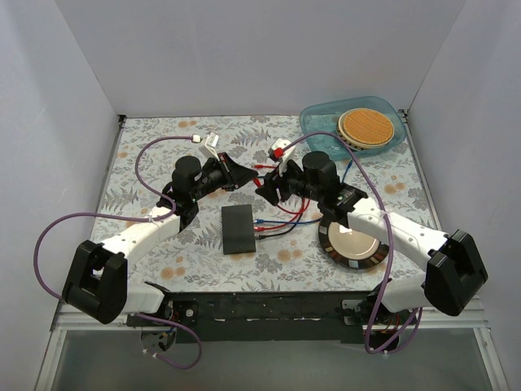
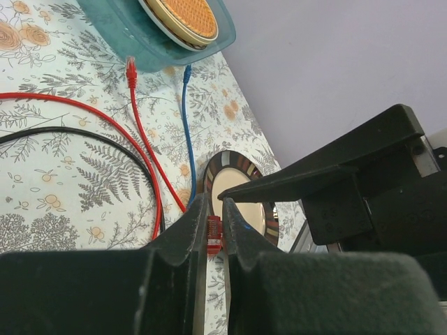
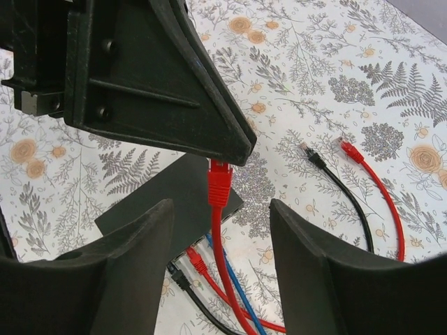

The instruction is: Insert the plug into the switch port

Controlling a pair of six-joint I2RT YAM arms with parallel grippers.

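Observation:
My left gripper is shut on a red plug, held above the table; the top view shows it left of my right gripper. In the right wrist view the plug hangs from the left fingertips, with its red cable running down between my right gripper's open fingers, which do not touch it. The flat black switch lies below. Ports on its right edge hold a red, a blue and a black plug.
A round black-rimmed dish sits right of the switch. A teal tray with an orange disc is at the back right. Loose black and red cable ends lie on the floral cloth.

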